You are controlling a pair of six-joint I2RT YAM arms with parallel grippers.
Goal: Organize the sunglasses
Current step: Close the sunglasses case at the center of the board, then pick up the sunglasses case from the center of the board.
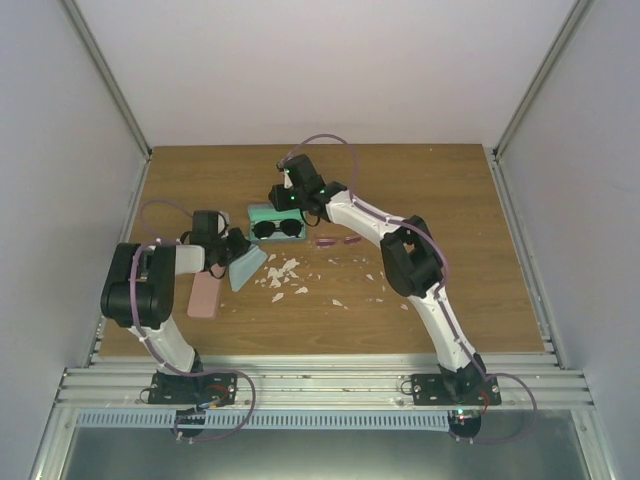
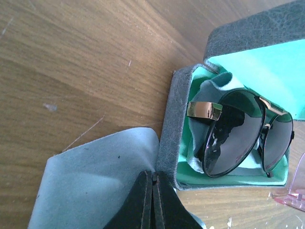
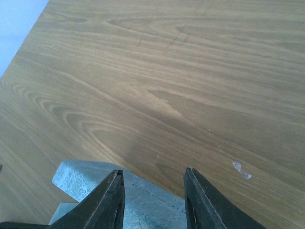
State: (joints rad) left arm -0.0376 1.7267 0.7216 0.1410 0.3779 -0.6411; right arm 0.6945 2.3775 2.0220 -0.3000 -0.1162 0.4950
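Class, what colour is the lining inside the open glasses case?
The case lining is mint green, clearest in the left wrist view.

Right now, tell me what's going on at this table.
The left gripper is shut on a light blue cloth beside the open case. The dark sunglasses lie inside that case. The right gripper hangs open over the case's lid, holding nothing. The pink sunglasses lie on the table to the case's right, not yet put away.
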